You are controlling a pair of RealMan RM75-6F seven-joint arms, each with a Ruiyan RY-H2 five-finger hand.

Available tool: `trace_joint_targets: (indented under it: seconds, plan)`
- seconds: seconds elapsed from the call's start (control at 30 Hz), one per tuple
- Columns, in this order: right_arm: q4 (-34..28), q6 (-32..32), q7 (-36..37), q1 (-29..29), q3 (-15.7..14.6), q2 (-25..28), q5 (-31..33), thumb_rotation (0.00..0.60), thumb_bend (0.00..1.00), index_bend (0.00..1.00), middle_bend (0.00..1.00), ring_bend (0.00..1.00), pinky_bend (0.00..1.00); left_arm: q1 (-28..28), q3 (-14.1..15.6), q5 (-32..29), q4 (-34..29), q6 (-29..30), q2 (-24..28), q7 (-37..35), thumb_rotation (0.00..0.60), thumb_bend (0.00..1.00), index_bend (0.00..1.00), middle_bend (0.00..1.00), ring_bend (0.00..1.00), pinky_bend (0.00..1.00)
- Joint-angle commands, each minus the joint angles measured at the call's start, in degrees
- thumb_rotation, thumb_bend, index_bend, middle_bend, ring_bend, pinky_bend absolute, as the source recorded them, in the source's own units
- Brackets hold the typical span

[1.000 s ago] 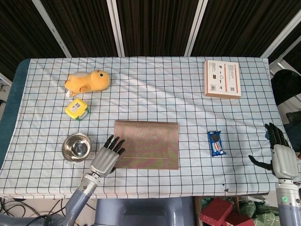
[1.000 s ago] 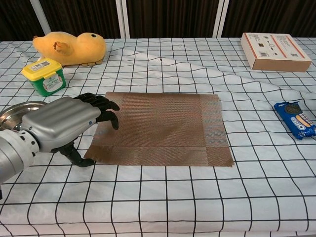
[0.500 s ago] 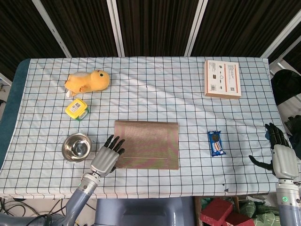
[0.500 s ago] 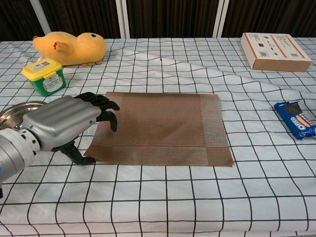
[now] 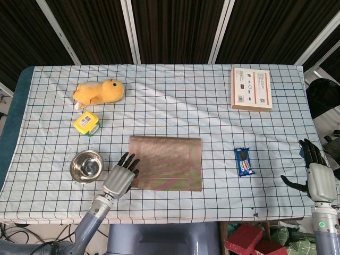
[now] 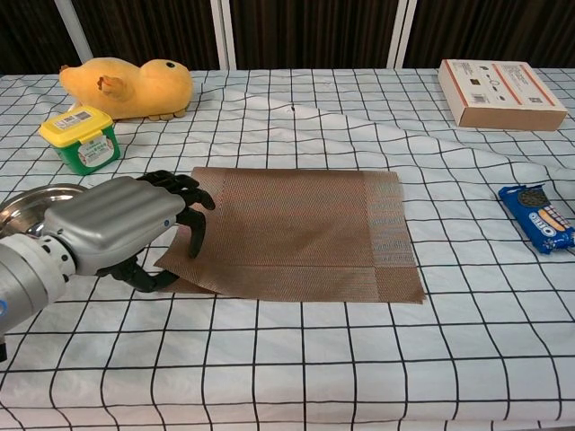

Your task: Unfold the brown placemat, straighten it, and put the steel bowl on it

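Observation:
The brown placemat (image 5: pixel 170 162) (image 6: pixel 296 233) lies folded near the table's front middle. My left hand (image 5: pixel 121 176) (image 6: pixel 121 224) is at its left edge, fingers curled down on top and the thumb tucked under the near-left corner, which is lifted a little off the cloth. The steel bowl (image 5: pixel 87 166) (image 6: pixel 31 205) stands upright just left of that hand, partly hidden behind it in the chest view. My right hand (image 5: pixel 317 175) hangs past the table's right front corner, fingers spread and holding nothing.
A yellow duck toy (image 5: pixel 99 91) (image 6: pixel 130 87) and a yellow-lidded green tub (image 5: pixel 86 123) (image 6: pixel 81 139) sit at the back left. A flat box (image 5: pixel 251 88) (image 6: pixel 499 92) lies at the back right. A blue cookie packet (image 5: pixel 244 161) (image 6: pixel 537 217) is right of the mat.
My left hand's fingers have curled down onto the mat's left edge, the thumb has slid under it, and the near-left corner has risen slightly. The right hand has not moved.

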Motion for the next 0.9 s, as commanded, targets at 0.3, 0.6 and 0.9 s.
trace_joint_targets:
  seconds: [0.3, 0.6, 0.9]
  plan:
    - [-0.1, 0.0, 0.0, 0.0, 0.0, 0.0, 0.0, 0.6, 0.11, 0.0, 0.0, 0.0, 0.16, 0.0, 0.2, 0.5, -0.5, 0.3, 0.2, -0.6, 0.6, 0.41, 0.53, 0.16, 0.02, 0.07]
    - [-0.1, -0.1, 0.1, 0.0, 0.0, 0.1, 0.0, 0.6, 0.11, 0.0, 0.0, 0.0, 0.16, 0.0, 0.3, 0.9, -0.9, 0.5, 0.6, -0.8, 0.6, 0.45, 0.57, 0.18, 0.02, 0.07]
    - [-0.2, -0.2, 0.5, 0.0, 0.1, 0.2, 0.2, 0.6, 0.11, 0.0, 0.0, 0.0, 0.16, 0.8, 1.5, 2.5, -3.6, 1.7, 2.3, -1.6, 0.6, 0.46, 0.58, 0.18, 0.02, 0.08]
